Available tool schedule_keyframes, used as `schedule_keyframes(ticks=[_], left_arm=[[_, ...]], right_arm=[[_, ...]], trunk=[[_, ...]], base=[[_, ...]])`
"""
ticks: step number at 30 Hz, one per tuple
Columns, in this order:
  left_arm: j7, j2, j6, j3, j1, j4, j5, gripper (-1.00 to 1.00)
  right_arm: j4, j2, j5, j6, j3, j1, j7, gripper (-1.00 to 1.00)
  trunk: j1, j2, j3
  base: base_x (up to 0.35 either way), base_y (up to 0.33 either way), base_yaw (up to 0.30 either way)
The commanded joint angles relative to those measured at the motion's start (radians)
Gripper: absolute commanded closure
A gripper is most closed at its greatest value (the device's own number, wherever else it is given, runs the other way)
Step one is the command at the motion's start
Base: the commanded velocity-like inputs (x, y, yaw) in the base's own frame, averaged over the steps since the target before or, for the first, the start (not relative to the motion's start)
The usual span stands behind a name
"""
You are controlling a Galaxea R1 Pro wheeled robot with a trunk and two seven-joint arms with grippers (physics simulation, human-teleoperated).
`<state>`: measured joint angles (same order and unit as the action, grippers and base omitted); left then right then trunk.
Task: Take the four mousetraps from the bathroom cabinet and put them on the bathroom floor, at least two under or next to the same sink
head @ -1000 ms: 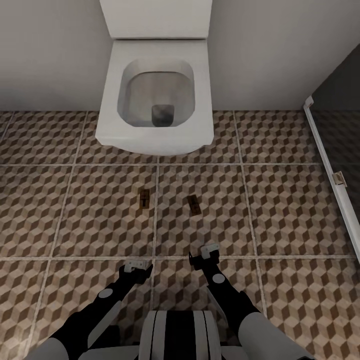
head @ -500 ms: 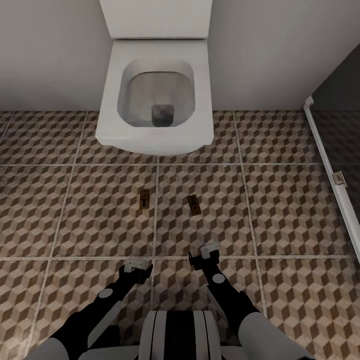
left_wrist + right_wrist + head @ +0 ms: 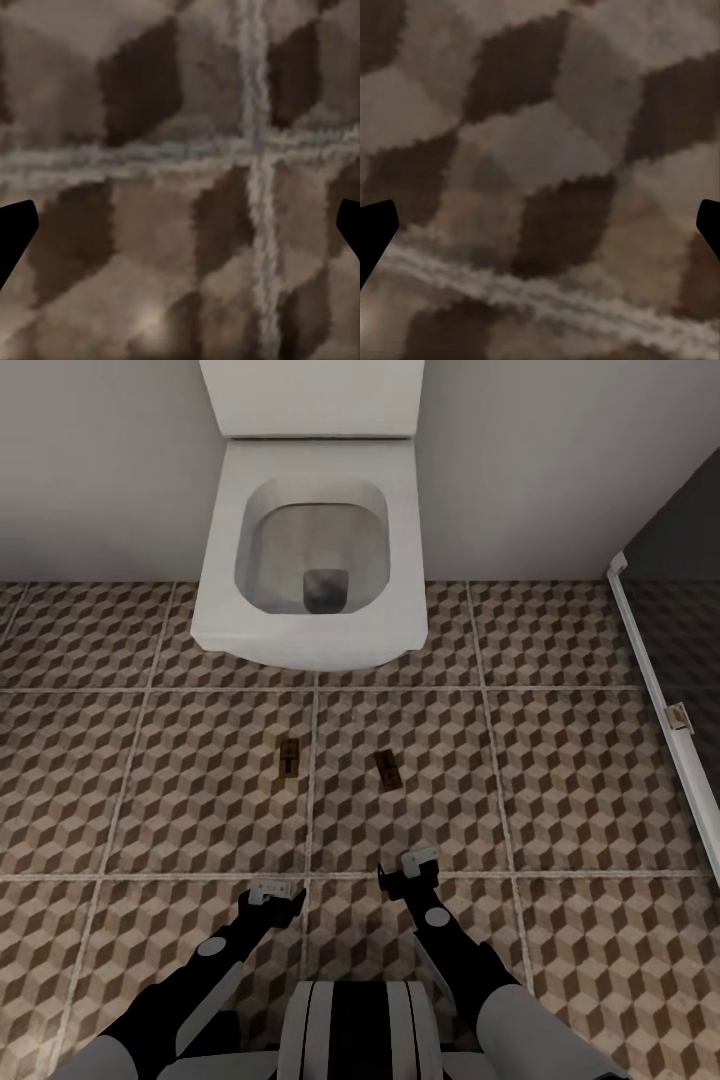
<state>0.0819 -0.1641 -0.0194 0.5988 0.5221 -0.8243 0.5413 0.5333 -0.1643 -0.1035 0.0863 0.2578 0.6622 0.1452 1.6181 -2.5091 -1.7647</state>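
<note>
Two mousetraps lie flat on the bathroom floor (image 3: 560, 780), in front of the white toilet (image 3: 310, 550) and a little nearer than its bowl. The left mousetrap (image 3: 288, 759) sits just left of a grout line; the right mousetrap (image 3: 388, 769) lies just right of that line, turned slightly askew. They are near each other but apart, and neither touches the toilet.

Both arms hang low, near the robot's trunk. The left gripper (image 3: 272, 891) and the right gripper (image 3: 418, 863) point down at the tiles, each nearer than the traps and clear of them. In both wrist views the fingers (image 3: 16, 225) (image 3: 376, 225) show as dark tips at opposite edges with bare tile between, so both pairs are spread wide and hold nothing.

A dark glass panel with a white frame (image 3: 660, 700) stands at the far right. No sink, vanity or cabinet is visible from here.

Judgement: two traps appear to be set down, both hands freed. Whether these two count as next to a sink cannot be told from here. The next move likely calls for lifting the arms, turning the base away from the toilet and going to the cabinet for the remaining traps, then laying them on this same tiled floor.
</note>
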Motion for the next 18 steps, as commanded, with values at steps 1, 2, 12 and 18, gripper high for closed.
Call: schedule_keyframes(ticks=[1,2,12,18], left_arm=[[0.009,-0.001,-0.002,0.007,0.001,-0.001,0.01,-1.0],[0.009,-0.001,-0.002,0.007,0.001,-0.001,0.01,-1.0],[0.009,0.001,-0.002,0.007,0.001,0.002,0.011,-1.0],[0.009,0.001,-0.002,0.007,0.001,0.012,0.012,-1.0]], right_arm=[[-0.001,0.0,-0.011,0.0,0.003,0.001,0.008,-1.0],[-0.001,0.0,-0.01,0.0,0.003,0.001,0.008,-1.0],[-0.001,0.001,-0.01,0.001,0.003,0.001,0.007,-1.0],[-0.001,0.003,-0.011,0.001,0.002,0.001,0.007,-1.0]], trunk=[[0.0,0.0,0.0],[0.0,0.0,0.0],[0.0,0.0,0.0],[0.0,0.0,0.0]], base=[[0.0,0.0,0.0],[0.0,0.0,0.0],[0.0,0.0,0.0],[0.0,0.0,0.0]])
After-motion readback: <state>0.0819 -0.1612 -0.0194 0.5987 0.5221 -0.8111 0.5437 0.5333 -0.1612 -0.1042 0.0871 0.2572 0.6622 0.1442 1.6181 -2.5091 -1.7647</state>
